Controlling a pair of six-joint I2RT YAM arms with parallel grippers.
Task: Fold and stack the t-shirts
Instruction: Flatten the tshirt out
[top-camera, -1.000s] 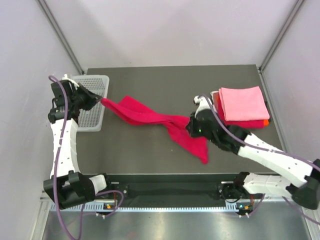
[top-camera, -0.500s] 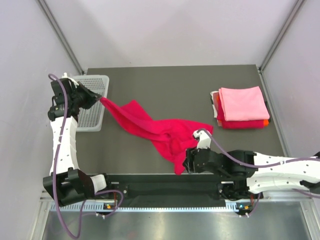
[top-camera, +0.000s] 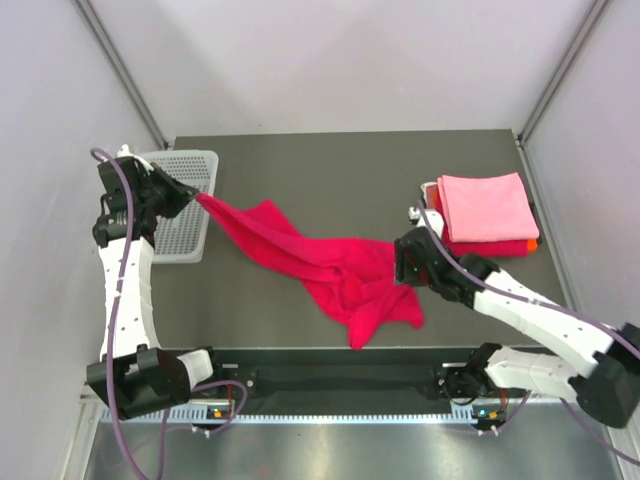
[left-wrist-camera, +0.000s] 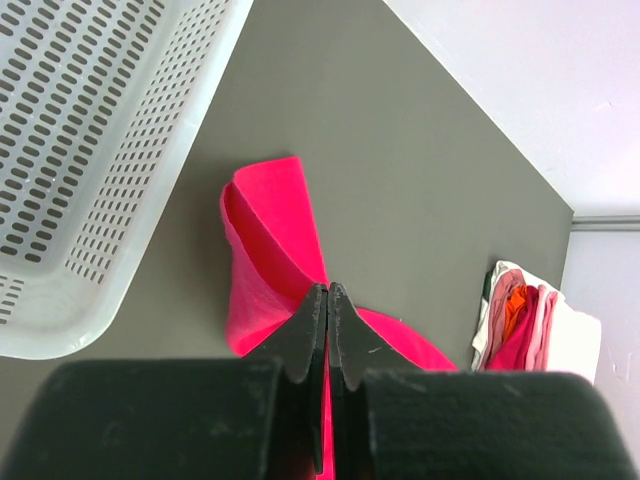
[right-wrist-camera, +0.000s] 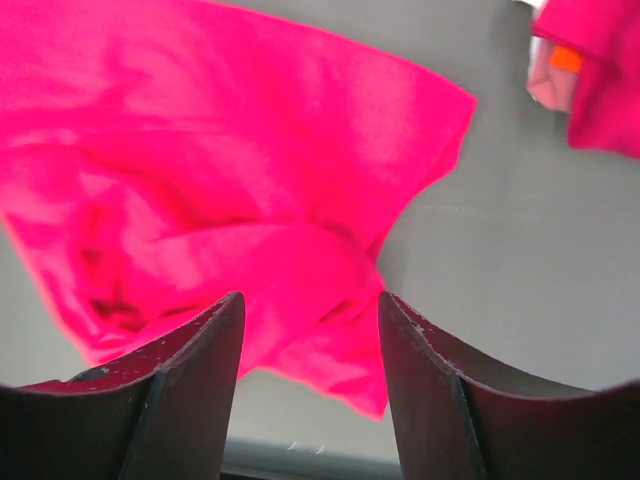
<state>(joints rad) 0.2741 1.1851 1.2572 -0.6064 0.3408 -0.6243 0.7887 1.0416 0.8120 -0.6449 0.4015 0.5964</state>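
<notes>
A crimson-magenta t-shirt lies crumpled on the dark table, one corner stretched up and left to my left gripper. In the left wrist view that gripper is shut on the t-shirt, with cloth pinched between its fingers. My right gripper hovers over the t-shirt's right edge. It stands open, with the t-shirt below it and nothing between the fingers. A stack of folded t-shirts, light pink on top of red and orange, sits at the right.
A white perforated basket stands at the table's left edge, just beside my left gripper; it fills the upper left of the left wrist view. The table's front edge runs close below the crumpled cloth.
My right gripper dragged the t-shirt's bulk toward the front edge, opened and let it go, then drew back to the right. The left gripper kept its hold on the corner.
</notes>
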